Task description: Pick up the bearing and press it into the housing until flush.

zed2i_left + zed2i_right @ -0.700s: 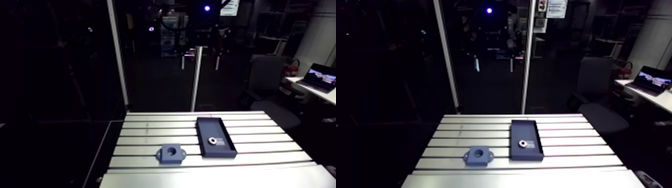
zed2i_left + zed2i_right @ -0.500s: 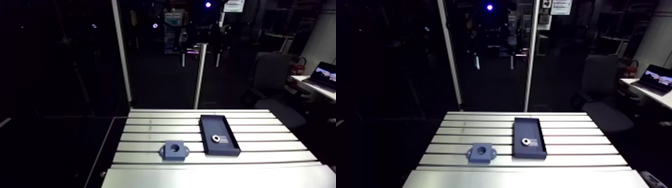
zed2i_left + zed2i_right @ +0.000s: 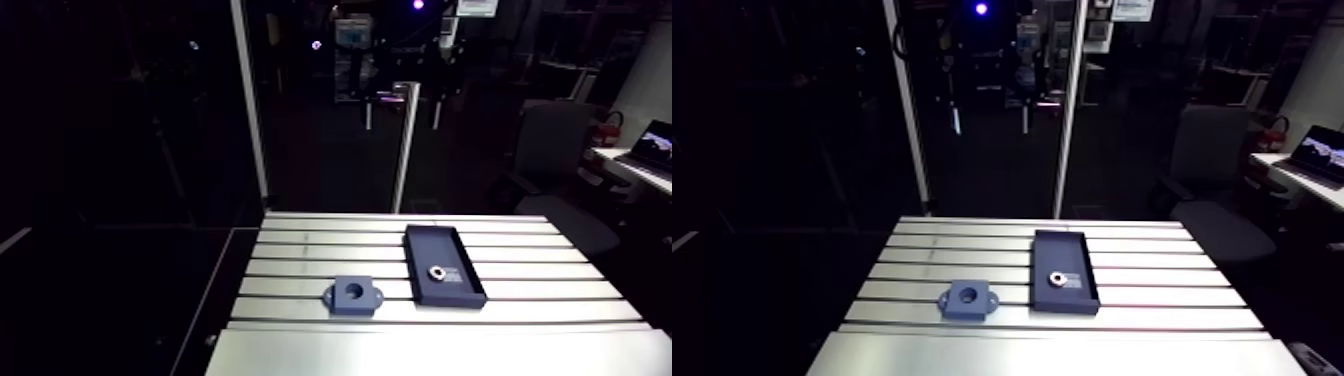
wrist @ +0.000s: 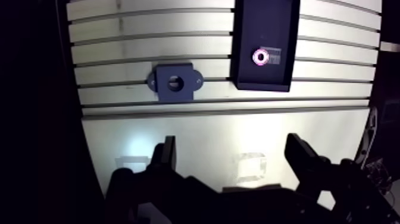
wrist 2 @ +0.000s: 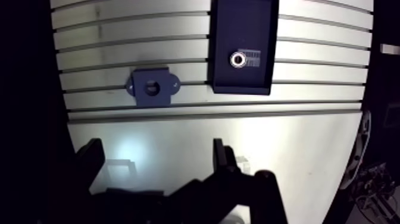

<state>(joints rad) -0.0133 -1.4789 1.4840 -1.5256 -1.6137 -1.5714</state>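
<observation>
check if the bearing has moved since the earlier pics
No. The bearing still lies at the same spot in the black tray, same offset from the housing; only the camera shifted.

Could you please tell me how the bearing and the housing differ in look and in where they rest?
The bearing is a small, shiny metal ring; the housing is a larger, dull dark block with side ears. The bearing lies inside the dark tray; the housing sits directly on the slotted table, beside that tray. Both lie flat with a round hole facing up, apart from the open gripper.
</observation>
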